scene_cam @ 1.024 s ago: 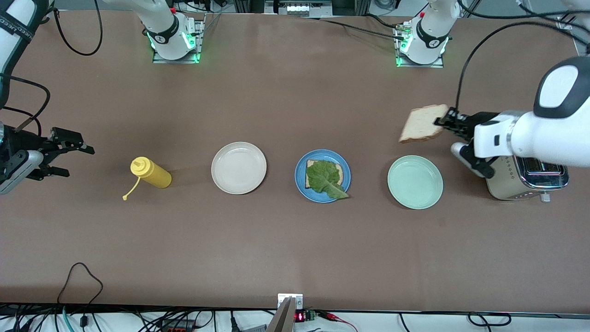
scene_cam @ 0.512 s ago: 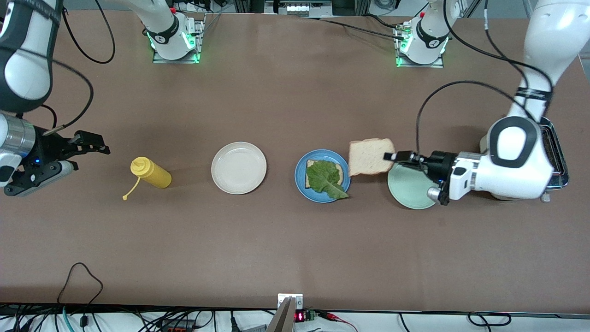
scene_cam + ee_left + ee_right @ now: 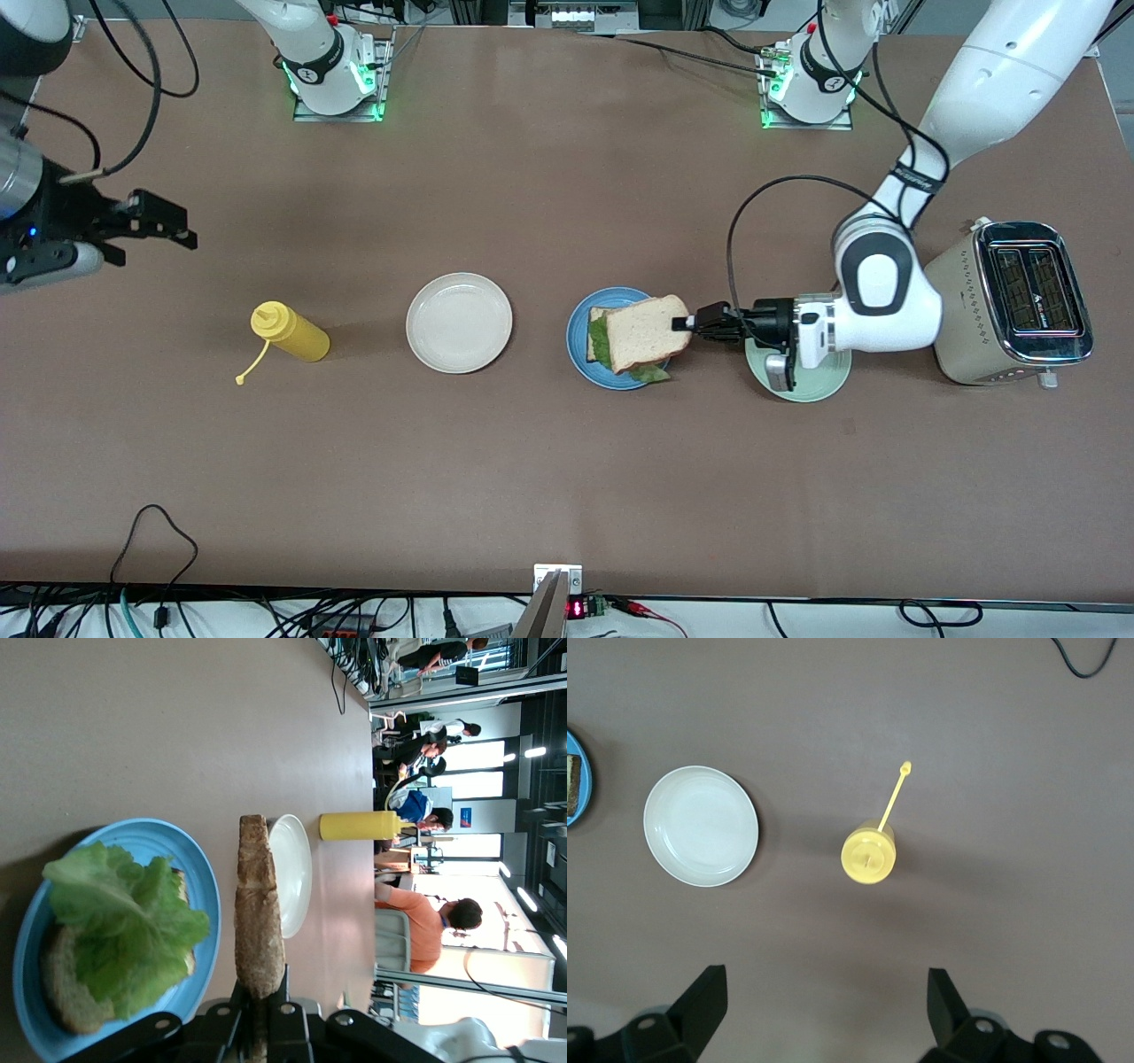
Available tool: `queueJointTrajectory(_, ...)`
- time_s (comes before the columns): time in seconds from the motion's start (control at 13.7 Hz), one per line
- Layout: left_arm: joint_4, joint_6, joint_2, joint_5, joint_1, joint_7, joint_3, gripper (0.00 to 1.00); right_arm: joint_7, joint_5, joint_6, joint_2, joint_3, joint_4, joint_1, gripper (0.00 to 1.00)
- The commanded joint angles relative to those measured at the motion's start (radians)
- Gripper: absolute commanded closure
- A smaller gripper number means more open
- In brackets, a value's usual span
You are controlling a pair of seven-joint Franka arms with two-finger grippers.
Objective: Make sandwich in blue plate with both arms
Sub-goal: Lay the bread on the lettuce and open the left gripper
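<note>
A brown tabletop (image 3: 549,478) carries the blue plate (image 3: 578,344) with bread and lettuce (image 3: 124,921). Over it, the left end effector (image 3: 687,323) grips a bread slice (image 3: 645,333). The right end effector (image 3: 177,227), fingers spread, waits above the tabletop's right-arm end.

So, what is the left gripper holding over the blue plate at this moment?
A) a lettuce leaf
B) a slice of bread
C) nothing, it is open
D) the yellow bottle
B. The left gripper is shut on a slice of bread by its edge, over the blue plate, where the lettuce leaf already lies on the lower slice.
</note>
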Motion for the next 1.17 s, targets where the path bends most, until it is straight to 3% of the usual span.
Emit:
queueJointTrajectory(0.0,0.017,0.056,0.067,-0.081,-0.025,0.134,-0.003,0.99,0.025,-0.025,0.046,-0.077,0.047,-0.097,-0.042,0.00)
queueJointTrajectory(0.44,0.003,0.057,0.127,-0.105,-0.056,0.245,0.009,0.96,0.025,-0.020,0.037,-0.048,0.007,-0.038,-0.034,0.00)
queueJointTrajectory(0.59,0.003,0.057,0.141,-0.105,-0.056,0.249,0.010,0.71,0.104,-0.038,0.036,-0.056,-0.057,-0.038,0.051,0.00)
queueJointTrajectory(0.66,0.005,0.057,0.137,-0.091,-0.054,0.257,0.016,0.19,0.146,-0.042,0.034,-0.064,-0.110,-0.041,0.108,0.00)
queueJointTrajectory(0.73,0.008,0.056,0.132,-0.064,-0.050,0.275,0.032,0.00,0.164,-0.051,0.034,-0.067,-0.141,-0.044,0.143,0.00)
queueJointTrajectory(1.1,0.005,0.033,0.072,0.176,0.001,0.271,0.056,0.00,0.169,-0.052,0.026,-0.074,-0.145,-0.048,0.144,0.00)
